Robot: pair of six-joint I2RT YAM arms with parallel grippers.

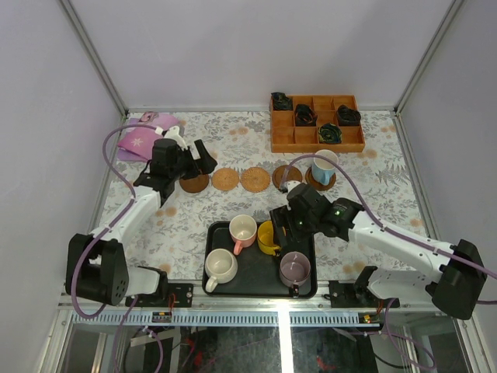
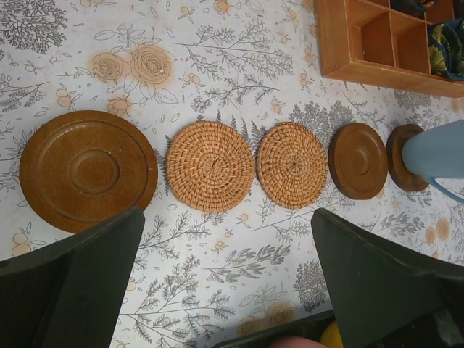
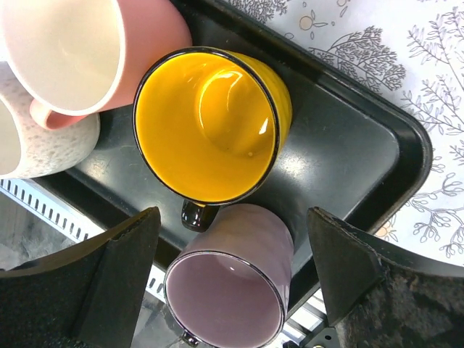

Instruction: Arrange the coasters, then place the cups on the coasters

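Looking down from the top view, five coasters (image 1: 255, 179) sat in a row across the table (image 1: 194, 225), with the blue cup (image 1: 324, 163) standing on the rightmost one. The pink cup (image 1: 243, 229), yellow cup (image 1: 268, 237), cream cup (image 1: 220, 266) and mauve cup (image 1: 295, 268) were in the black tray (image 1: 256, 277). Left wrist view: the left gripper (image 2: 226, 217) was spread wide and empty, just beside the coaster row. Right wrist view: the right gripper (image 3: 233, 217) was spread wide over the yellow and mauve cups, gripping nothing.
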